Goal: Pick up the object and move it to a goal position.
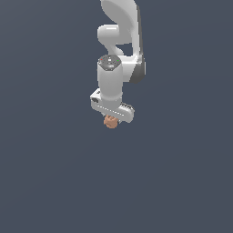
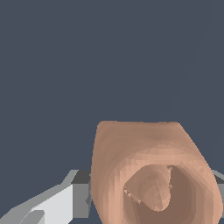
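Object (image 1: 110,122) between closed fingers (image 2: 65,201)

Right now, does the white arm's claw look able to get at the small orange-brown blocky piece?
Probably yes: the small orange-brown blocky piece sits right under the claw, and in the wrist view it appears between the grey fingers. Nothing stands between them.

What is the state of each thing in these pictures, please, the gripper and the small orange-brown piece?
Gripper: pointing down, fingers closed on the piece.
Orange-brown piece: held between the fingers just under the gripper, its ringed round knob facing the wrist camera.
Arm: reaching in from the top of the exterior view.
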`<state>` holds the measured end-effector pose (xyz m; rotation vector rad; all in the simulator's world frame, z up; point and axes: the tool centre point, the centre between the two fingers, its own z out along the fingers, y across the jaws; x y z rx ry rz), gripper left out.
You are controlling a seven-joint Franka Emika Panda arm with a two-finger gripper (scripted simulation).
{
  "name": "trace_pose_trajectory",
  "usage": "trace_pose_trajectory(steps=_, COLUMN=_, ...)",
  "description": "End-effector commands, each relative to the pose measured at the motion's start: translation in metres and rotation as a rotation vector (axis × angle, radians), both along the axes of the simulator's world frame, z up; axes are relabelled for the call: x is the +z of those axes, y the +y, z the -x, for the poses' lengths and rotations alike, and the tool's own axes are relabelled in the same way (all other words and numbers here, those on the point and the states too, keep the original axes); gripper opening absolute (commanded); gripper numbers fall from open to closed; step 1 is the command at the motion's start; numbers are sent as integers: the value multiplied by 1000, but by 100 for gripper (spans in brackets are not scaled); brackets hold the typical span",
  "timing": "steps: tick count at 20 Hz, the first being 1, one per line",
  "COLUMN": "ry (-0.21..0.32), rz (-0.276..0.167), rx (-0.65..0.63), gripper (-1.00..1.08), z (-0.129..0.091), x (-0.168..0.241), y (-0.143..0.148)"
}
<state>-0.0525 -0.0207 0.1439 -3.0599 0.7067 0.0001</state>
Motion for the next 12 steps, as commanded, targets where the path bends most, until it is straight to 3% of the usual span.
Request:
trace_pose_trajectory(steps=1, ry=0, rz=0, rx=0, gripper=-100, z=10, x=12, y=-4)
trace_pose_trajectory(steps=12, ry=0, rz=1, rx=0, gripper=-100, z=29, x=40, y=-12)
